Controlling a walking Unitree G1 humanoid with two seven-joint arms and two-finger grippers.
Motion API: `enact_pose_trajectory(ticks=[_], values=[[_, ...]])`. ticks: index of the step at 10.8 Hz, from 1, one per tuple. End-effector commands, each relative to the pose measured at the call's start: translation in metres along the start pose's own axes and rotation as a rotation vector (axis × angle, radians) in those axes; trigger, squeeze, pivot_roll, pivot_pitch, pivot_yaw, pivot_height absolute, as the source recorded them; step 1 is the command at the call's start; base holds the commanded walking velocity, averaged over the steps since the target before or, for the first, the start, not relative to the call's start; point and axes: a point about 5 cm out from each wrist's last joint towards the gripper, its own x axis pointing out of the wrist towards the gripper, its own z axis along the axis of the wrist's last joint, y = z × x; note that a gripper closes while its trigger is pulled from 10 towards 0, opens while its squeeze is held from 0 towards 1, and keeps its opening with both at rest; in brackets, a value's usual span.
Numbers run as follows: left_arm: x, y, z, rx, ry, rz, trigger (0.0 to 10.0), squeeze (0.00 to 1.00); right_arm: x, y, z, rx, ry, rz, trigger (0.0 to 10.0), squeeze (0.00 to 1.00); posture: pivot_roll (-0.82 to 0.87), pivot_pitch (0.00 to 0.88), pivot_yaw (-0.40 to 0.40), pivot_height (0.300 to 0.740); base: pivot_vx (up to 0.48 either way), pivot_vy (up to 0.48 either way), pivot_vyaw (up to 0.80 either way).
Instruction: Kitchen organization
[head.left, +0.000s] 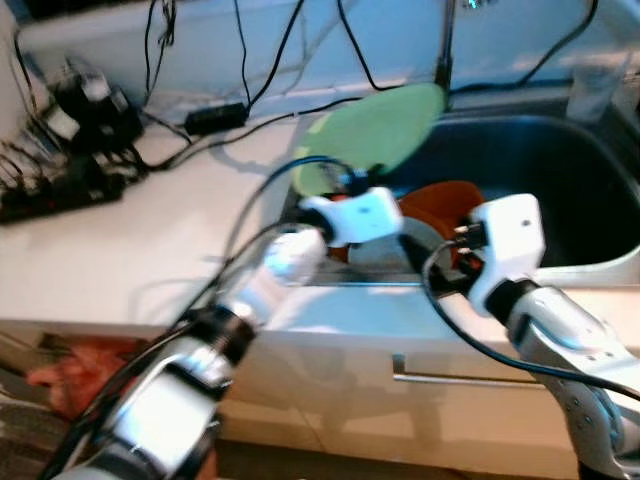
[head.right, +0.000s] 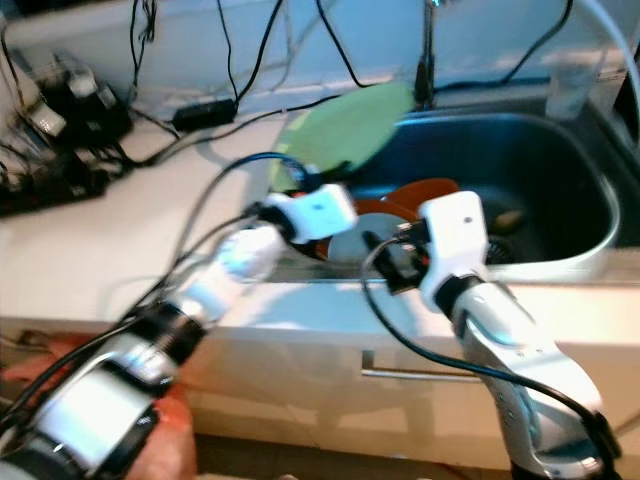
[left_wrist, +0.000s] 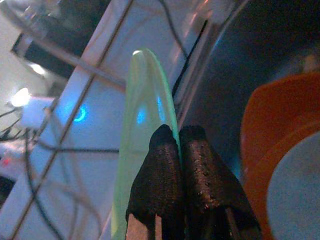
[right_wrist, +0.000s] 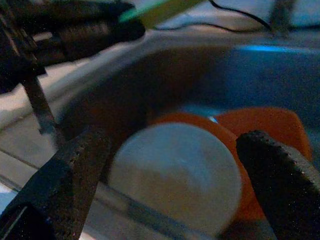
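The left tool (left_wrist: 177, 150) is clenched on the rim of a round, pale green plastic plate (head.left: 385, 125), its two black fingers pressed together with the plate's thin edge pinched between them, so the plate stands tilted above the seam where the white bench (head.left: 130, 240) meets the dark steel sink basin (head.left: 560, 190). At about three o'clock from it, the right tool (right_wrist: 175, 185) hangs released, jaws spread wide, just above a round grey plate (right_wrist: 175, 175) that lies on orange plates (right_wrist: 260, 125) stacked in the near corner of the basin. Out at ten o'clock on the bench sit a black power adapter (head.left: 215, 117) and a tangle of black cables (head.left: 70, 130), with the tap's stem (head.left: 443, 45) at twelve o'clock behind the basin. The chief risk, as I judge it, is the green plate twisting out of so narrow an edge grip: it is broad, held at one point only, and any swing could lever it loose to drop onto the stack below. The two arms are also close together, so the right tool closing on the grey plate could knock the left wrist or snag its cable.
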Motion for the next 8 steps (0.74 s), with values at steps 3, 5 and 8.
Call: enact_pose_trajectory(ticks=[3, 5, 8], values=[[0.012, -0.010, 0.016, -0.039, -0.088, -0.025, 0.0, 0.00, -0.014, -0.012, 0.002, -0.029, 0.014, -0.108, 10.0, 0.00, -0.36, 0.000, 0.266, 0.740, 0.000, 0.000, 0.00], [0.018, -0.032, 0.019, -0.096, -0.080, -0.078, 0.0, 0.00, -0.023, -0.020, 0.002, -0.043, 0.024, -0.175, 10.0, 0.00, -0.41, 0.000, 0.275, 0.740, 0.000, 0.000, 0.00], [0.020, -0.044, 0.006, -0.171, 0.041, -0.101, 0.0, 0.00, -0.024, -0.019, 0.007, -0.045, 0.009, -0.183, 10.0, 0.00, -0.41, 0.000, 0.261, 0.740, 0.000, 0.000, 0.00]])
